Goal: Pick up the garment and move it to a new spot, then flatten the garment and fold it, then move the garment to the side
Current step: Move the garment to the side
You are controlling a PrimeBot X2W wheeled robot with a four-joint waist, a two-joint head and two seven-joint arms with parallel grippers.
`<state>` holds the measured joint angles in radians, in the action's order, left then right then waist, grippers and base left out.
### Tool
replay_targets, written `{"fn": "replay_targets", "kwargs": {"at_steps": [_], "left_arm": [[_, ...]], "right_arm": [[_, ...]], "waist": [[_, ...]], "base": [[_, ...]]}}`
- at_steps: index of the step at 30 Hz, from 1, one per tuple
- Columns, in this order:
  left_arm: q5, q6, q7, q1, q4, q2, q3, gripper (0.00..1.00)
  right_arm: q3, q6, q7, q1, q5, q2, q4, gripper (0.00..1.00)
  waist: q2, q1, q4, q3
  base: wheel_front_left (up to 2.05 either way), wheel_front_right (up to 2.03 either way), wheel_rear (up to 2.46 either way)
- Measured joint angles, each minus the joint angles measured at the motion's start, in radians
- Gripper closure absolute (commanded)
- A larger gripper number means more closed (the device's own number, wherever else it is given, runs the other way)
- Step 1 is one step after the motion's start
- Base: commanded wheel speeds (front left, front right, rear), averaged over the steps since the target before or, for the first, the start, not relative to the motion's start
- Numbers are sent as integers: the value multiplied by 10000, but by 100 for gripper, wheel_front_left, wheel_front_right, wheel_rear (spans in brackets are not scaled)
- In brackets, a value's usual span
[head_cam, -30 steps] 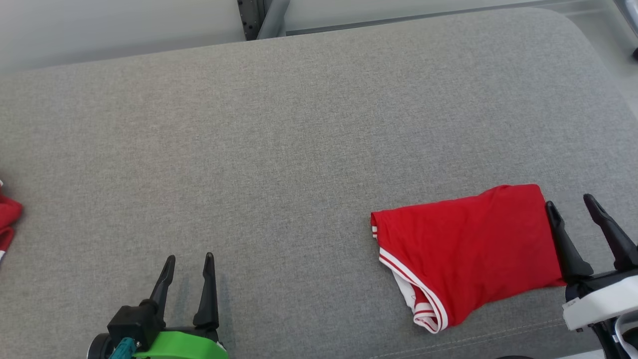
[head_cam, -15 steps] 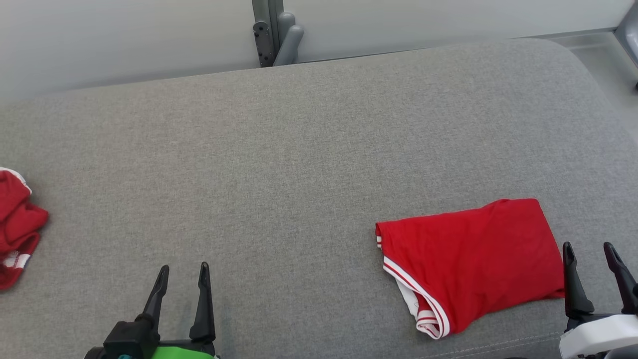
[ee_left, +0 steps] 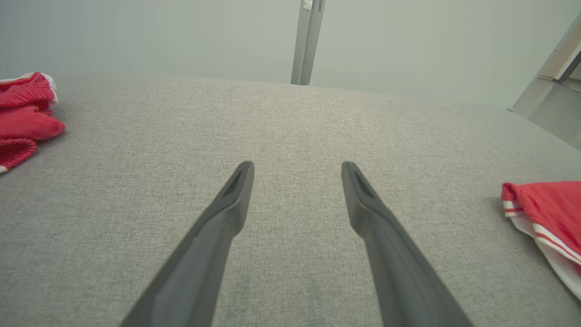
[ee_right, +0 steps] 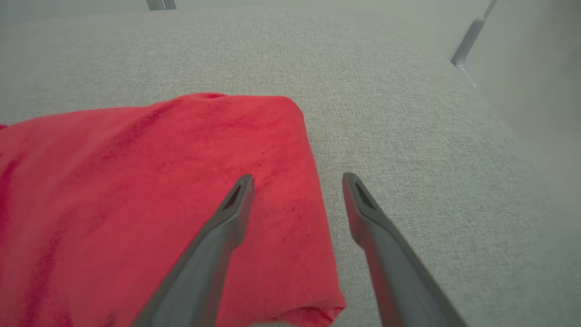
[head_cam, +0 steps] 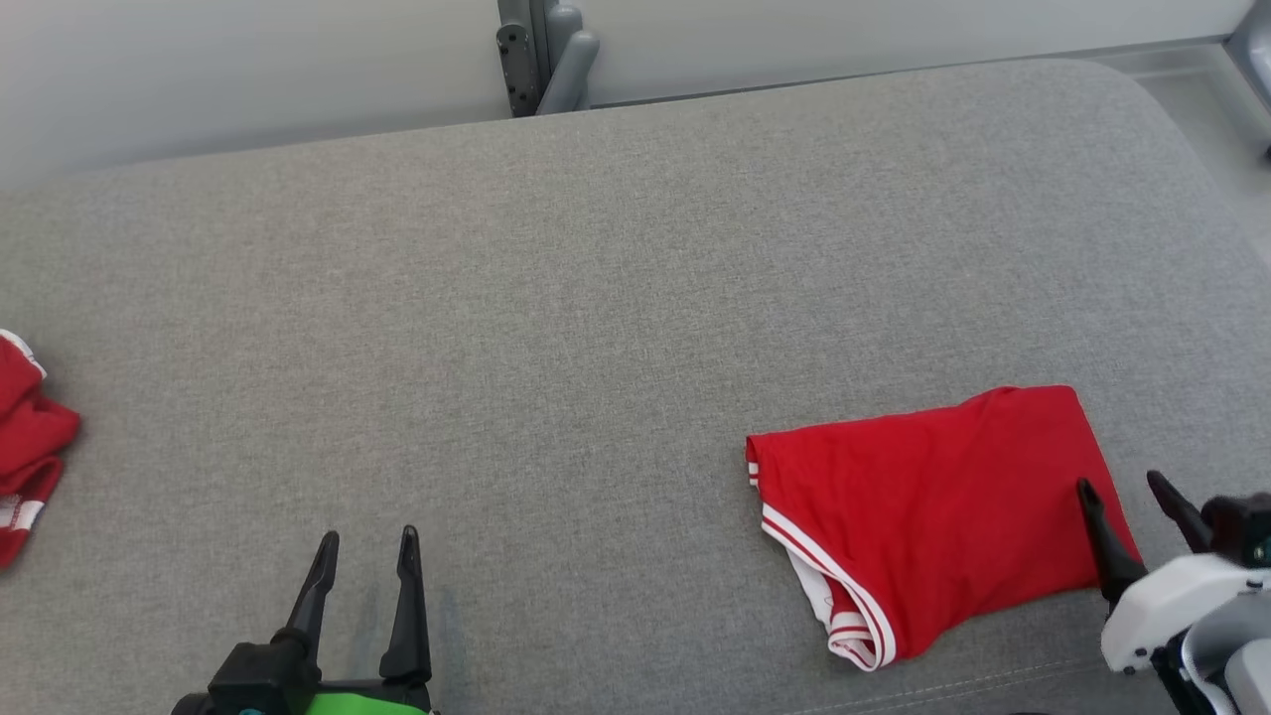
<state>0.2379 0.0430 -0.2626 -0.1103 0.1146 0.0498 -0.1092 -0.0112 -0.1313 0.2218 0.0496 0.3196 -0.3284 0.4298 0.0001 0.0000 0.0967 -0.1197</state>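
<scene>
Both gaping empty, the right pincer (head_cam: pixel 1120 482) is straddling the edge of the folded red white-trimmed garment (head_cam: pixel 933 497), likely to shift it, the left pincer (head_cam: pixel 367 534) idling well apart.

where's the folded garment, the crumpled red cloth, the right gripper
folded garment (head_cam: pixel 933 506), head view, top layer's middle
crumpled red cloth (head_cam: pixel 30 442), head view, middle bunch
right gripper (head_cam: pixel 1120 483), head view, between its fingertips

Open cushion (head_cam: pixel 596 298) stretches between the folded garment (head_cam: pixel 933 497) and crumpled red cloth (head_cam: pixel 25 447).
</scene>
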Motion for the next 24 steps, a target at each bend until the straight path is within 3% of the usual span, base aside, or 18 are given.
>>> {"fn": "replay_targets", "kwargs": {"at_steps": [9,17,18,19,21,24], "left_arm": [[-142,130,0,400,140,-4,-90,0],[-224,198,0,400,142,-2,-2,0],[-240,199,0,402,150,-2,-10,0],[-245,219,0,403,155,-2,-15,0],[-244,221,0,447,128,-2,-19,0],[-230,221,0,579,8,0,-63,0]], "right_arm": [[-3001,-2,-2056,1991,2086,-1758,1814,0],[-4130,-2,-2249,2614,3657,-2330,2424,0],[-4291,-2,-2343,2649,3946,-2359,2397,59],[-4468,10,-2382,2668,4265,-2406,2305,100],[-5114,8,-2414,2872,4909,-2757,1728,100],[-5804,6,-2109,3431,4966,-3313,1131,100]], "waist": [[0,0,-36,-522],[0,0,-303,-613],[0,0,-327,-625],[0,0,-352,-642],[0,0,-405,-720],[0,0,-423,-814]], "base": [[0,0,0],[0,0,0],[0,0,0],[0,0,0],[0,0,0],[0,0,0]]}}
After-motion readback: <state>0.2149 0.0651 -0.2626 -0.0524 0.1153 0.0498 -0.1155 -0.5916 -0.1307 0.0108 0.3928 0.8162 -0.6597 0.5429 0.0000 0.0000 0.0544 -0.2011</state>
